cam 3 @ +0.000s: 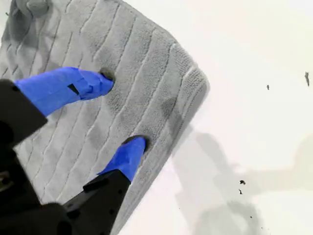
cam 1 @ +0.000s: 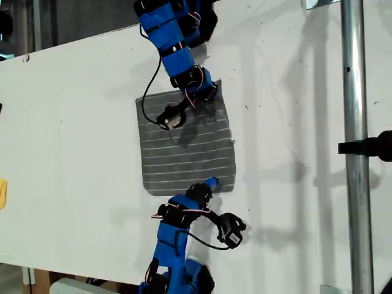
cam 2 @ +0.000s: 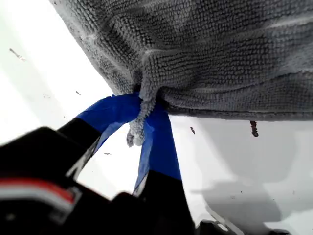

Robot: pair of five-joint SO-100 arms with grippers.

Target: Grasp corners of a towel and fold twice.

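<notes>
On the towel (cam 1: 184,147) — my first gripper (cam 2: 142,122) pinches its edge.

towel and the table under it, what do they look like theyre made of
The towel looks like soft looped microfibre or terry, matt dark grey: the first wrist view shows tiny nubby loops, and it bunches where my first gripper pinches its edge. The table looks like a hard, smooth white board, perhaps laminate or painted, with a slight sheen and small dark specks.
</notes>
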